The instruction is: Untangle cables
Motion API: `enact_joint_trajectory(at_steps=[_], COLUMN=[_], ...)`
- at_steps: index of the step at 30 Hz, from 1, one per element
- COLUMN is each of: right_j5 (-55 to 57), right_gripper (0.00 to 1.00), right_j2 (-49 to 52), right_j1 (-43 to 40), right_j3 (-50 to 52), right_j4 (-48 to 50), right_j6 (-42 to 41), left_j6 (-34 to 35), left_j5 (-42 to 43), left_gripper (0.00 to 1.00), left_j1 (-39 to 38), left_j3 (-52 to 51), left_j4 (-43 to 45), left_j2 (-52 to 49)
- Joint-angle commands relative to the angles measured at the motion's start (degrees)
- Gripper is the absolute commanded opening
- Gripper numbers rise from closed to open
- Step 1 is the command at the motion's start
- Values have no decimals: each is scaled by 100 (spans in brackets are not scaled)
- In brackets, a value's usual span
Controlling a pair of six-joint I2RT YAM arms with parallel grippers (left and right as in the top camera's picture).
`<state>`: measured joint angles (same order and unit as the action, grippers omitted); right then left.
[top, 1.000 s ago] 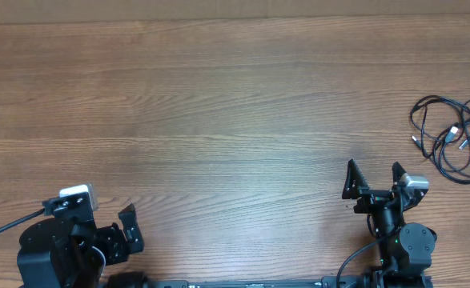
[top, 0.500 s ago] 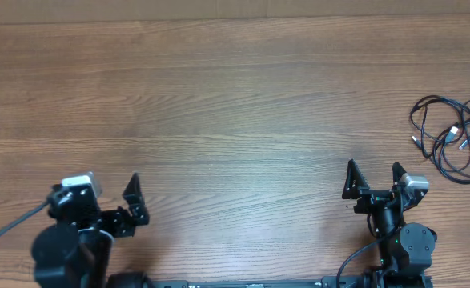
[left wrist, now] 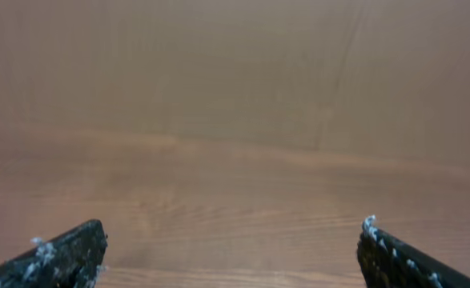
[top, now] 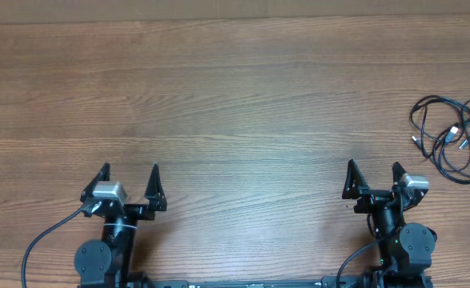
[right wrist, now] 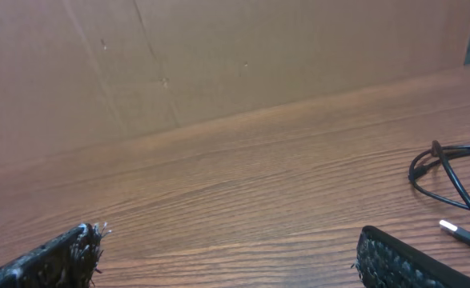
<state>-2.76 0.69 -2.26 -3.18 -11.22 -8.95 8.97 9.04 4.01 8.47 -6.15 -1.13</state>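
The cables (top: pixel 451 138) lie as a small bundle of thin black loops with silvery plug tips at the table's right edge. Part of the bundle shows at the right of the right wrist view (right wrist: pixel 452 182). My right gripper (top: pixel 374 174) is open and empty near the front edge, to the left of and nearer than the cables. In its wrist view (right wrist: pixel 228 252) only wood lies between the fingers. My left gripper (top: pixel 129 178) is open and empty at the front left, far from the cables. Its wrist view (left wrist: pixel 231 246) shows only bare wood and the cardboard wall.
The wooden table (top: pixel 218 104) reaches a brown cardboard wall (right wrist: pixel 218 56) at the back. Thicker black wires run from both arm bases at the front edge.
My left arm has swung from a turned pose at the front left corner to face straight ahead, moving a little right. The right arm and the cables have not moved.
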Motion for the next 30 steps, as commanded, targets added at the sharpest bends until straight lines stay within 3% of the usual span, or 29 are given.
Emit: enact_joint_trajectory(at_steps=[1,7,11,15,30], right_j5=[-37,-35,-37,-37,-37], right_gripper=[100,100,100,100,100], right_j2=[-52,-52,-52,-52,-52], right_j1=[-22,-22,-22,-22,-22], right_j3=[-4,-4,-4,-4,-4], right_j4=[26,26,26,26,26], right_j6=[48,48,46,48,48], left_j6=[0,-144,-551,-531,-514], left_j5=[-175,-852,-861,-828,-798], left_gripper=[100,100,99,100,100], left_j1=[-120,-295,-297,-297,-293], left_j3=[-345,-820,-822,-820,-820], left_j4=[514,1349,1038,114,173], left_j2=[94,94,94,94,87])
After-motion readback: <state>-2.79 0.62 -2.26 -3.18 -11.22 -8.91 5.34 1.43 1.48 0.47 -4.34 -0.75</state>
